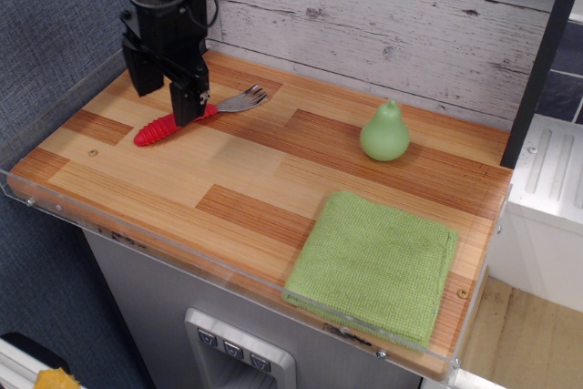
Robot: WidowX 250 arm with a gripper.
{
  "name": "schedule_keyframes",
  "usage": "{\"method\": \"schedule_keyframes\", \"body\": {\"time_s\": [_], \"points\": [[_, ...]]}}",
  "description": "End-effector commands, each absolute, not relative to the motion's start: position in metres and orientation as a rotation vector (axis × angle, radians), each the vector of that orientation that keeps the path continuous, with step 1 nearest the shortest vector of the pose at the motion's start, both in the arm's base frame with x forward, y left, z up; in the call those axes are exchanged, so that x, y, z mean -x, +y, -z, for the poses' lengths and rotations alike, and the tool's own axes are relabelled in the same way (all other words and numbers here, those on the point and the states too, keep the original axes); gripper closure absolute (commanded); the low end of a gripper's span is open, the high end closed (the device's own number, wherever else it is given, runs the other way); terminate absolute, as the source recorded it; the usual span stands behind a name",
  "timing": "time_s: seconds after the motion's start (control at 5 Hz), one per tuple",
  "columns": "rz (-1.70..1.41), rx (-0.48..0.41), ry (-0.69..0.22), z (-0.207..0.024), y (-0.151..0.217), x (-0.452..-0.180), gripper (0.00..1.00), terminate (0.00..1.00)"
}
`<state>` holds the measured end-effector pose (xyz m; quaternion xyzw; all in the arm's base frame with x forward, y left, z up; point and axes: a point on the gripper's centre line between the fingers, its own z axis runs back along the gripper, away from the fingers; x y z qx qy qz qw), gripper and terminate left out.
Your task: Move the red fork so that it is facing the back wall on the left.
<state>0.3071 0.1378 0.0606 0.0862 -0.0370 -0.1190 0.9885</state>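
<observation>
The red fork point(157, 129) lies flat on the wooden tabletop point(246, 179) at the back left. Its red handle points to the front left, and its silver head point(240, 98) points to the right and back, towards the back wall point(383, 25) of whitewashed planks. My gripper point(163, 107) hangs just above the fork's middle, open, with one black finger on each side of the handle. It holds nothing. The front finger point(187, 102) hides a short stretch of the handle near the neck.
A green pear point(384, 132) stands at the back right. A folded green cloth point(375, 263) lies at the front right corner. A blue-grey side panel point(55, 61) closes the left side. A clear low rim runs along the table's front edge point(182, 257).
</observation>
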Motion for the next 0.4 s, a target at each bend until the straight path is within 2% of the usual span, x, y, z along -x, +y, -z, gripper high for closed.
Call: {"method": "schedule_keyframes", "body": {"time_s": [0.0, 0.2], "points": [[0.104, -0.018, -0.052, -0.111, 0.099, -0.302, 0.00, 0.00], [0.039, -0.031, -0.060, -0.118, 0.095, -0.284, 0.00, 0.00]]}}
